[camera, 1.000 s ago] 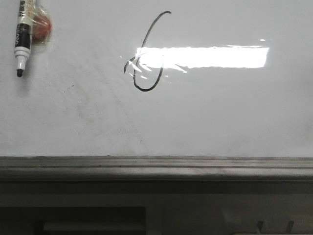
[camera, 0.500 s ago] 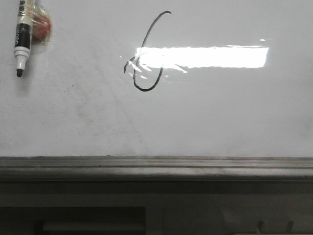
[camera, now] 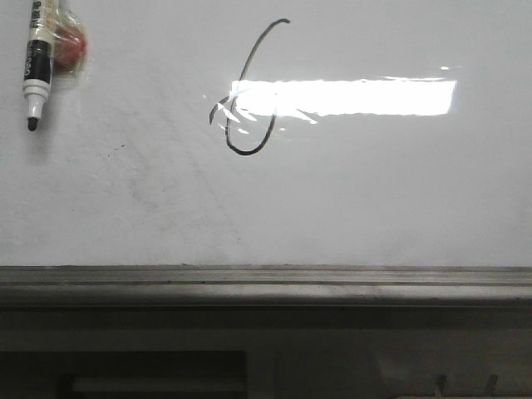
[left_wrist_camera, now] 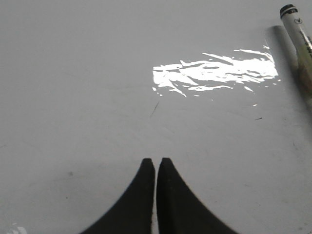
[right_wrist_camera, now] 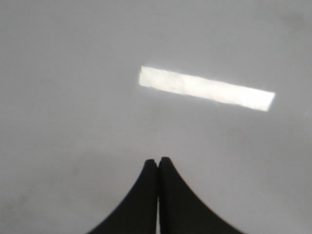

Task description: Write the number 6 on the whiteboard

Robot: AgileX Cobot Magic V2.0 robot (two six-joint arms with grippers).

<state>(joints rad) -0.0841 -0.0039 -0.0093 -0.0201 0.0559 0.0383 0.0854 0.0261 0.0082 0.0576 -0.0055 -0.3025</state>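
The whiteboard (camera: 374,199) fills the front view, glossy grey-white, with a bright rectangular light reflection (camera: 349,96). The number 6 (camera: 249,91) is drawn on it in thin black line, a tall curved stroke ending in a small loop. A black-and-white marker (camera: 38,62) lies uncapped on the board at the far left, tip toward the rail; its end also shows in the left wrist view (left_wrist_camera: 298,39). My left gripper (left_wrist_camera: 155,162) is shut and empty over bare board. My right gripper (right_wrist_camera: 158,161) is shut and empty over bare board. Neither gripper shows in the front view.
A small red object in clear wrap (camera: 70,48) lies beside the marker. A grey metal rail (camera: 266,284) runs along the board's near edge. Faint grey smudge streaks (camera: 191,183) cross the board left of centre.
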